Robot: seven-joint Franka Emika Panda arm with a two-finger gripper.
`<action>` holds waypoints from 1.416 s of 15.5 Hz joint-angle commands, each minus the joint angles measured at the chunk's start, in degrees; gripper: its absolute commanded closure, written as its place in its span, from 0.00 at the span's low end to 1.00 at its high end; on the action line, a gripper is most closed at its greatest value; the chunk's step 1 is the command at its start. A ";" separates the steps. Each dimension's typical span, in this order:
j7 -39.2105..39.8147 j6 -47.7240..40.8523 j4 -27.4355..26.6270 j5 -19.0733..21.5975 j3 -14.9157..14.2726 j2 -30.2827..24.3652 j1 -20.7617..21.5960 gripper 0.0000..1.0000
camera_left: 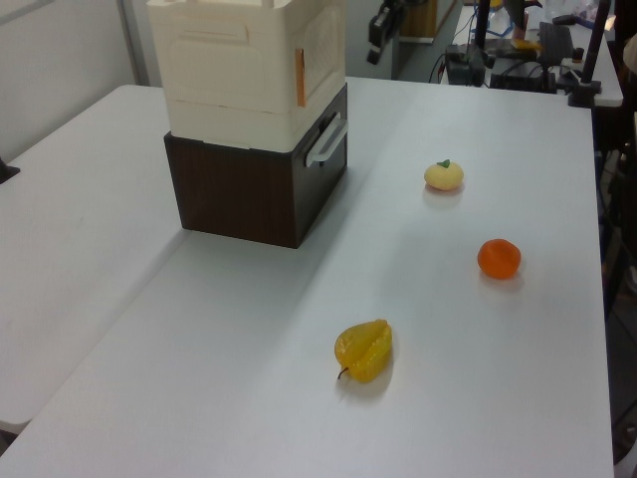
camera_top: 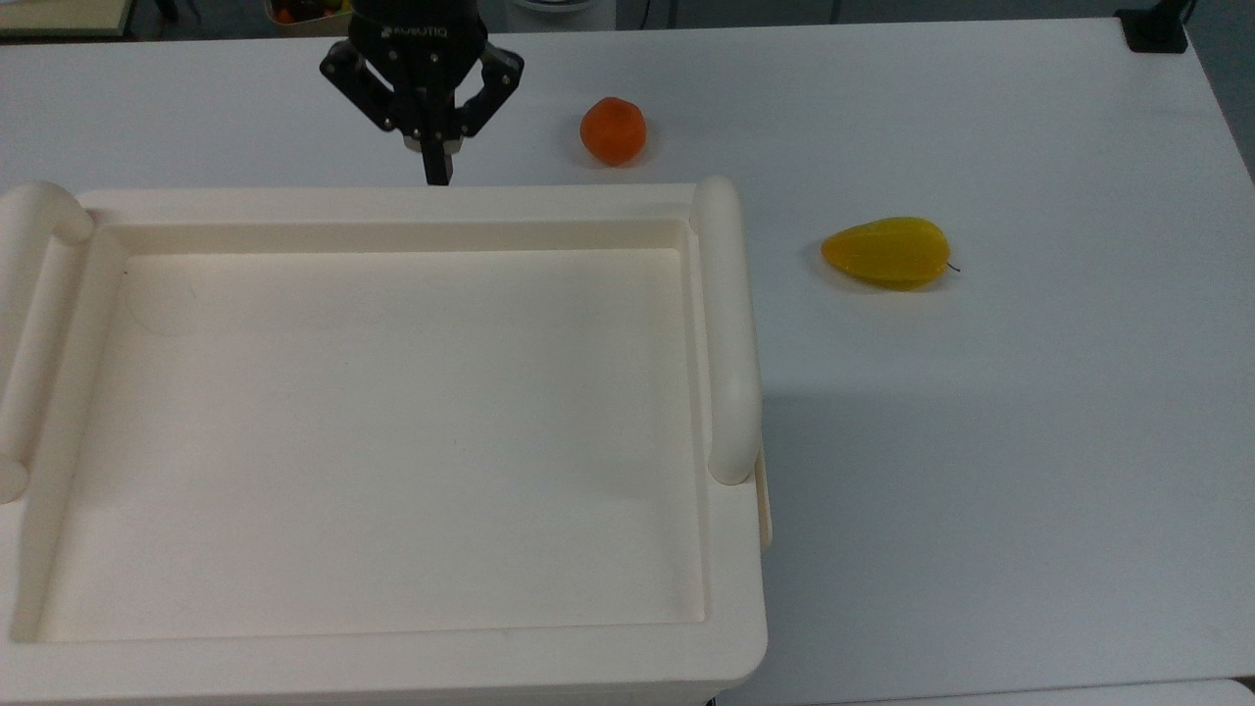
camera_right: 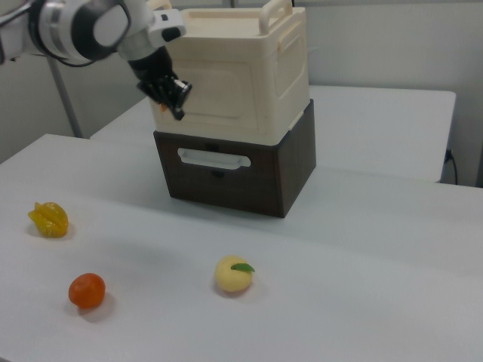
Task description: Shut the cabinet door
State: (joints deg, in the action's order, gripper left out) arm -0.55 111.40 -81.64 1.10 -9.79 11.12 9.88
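Three fruits lie on the white table (camera_top: 980, 441), and we take each view from its left to its right. In the top view the cabinet (camera_top: 392, 201) comes first, its wide recessed top with a thick rounded rail on either side. Above its far edge hangs the gripper (camera_top: 436, 172); we see its two fingers drawn together into one narrow tip, with nothing between them. Further right sits an orange (camera_top: 613, 129), and beyond it a ridged yellow fruit (camera_top: 887, 252), well apart from everything else.

In the left view the cabinet (camera_left: 229, 70) stands on a dark brown base (camera_left: 249, 189) with a pale drawer handle (camera_left: 326, 139). The cabinet door (camera_left: 320, 60) is the face turned to the left view's right, with a thin orange-brown mark along its near edge; we see it lying flush with the body. The gripper (camera_left: 378, 40) hangs just to the right of it, with a gap between the two. On the table lie the yellow fruit (camera_left: 364, 349), a pale round fruit with a green leaf (camera_left: 444, 175) and the orange (camera_left: 499, 258).

In the right view the yellow fruit (camera_right: 49, 219) and the orange (camera_right: 87, 290) lie at the left. The gripper (camera_right: 177, 105) points down in front of the left edge of the cabinet door (camera_right: 223, 87), which sits closed in the cabinet (camera_right: 290, 68). Below are the dark base (camera_right: 226, 181) and its handle (camera_right: 213, 158), with the pale fruit (camera_right: 234, 274) in front of them
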 commanded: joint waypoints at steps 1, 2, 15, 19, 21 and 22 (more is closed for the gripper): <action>5.02 -10.82 -1.95 -1.72 -0.31 -4.79 1.46 1.00; 5.99 -13.11 -2.03 -1.81 -0.31 -5.58 1.46 1.00; 6.53 -19.64 -10.12 -3.21 -0.84 -11.65 1.11 0.50; 6.35 -19.81 -9.94 -3.30 -1.02 -11.65 0.85 0.00; 6.26 -19.99 -9.94 -3.39 -0.93 -11.65 0.84 0.00; 6.35 -19.99 -10.03 -3.39 -0.93 -11.65 0.67 0.00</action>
State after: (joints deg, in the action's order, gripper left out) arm 5.24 91.90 -90.09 -1.36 -10.68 0.98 10.55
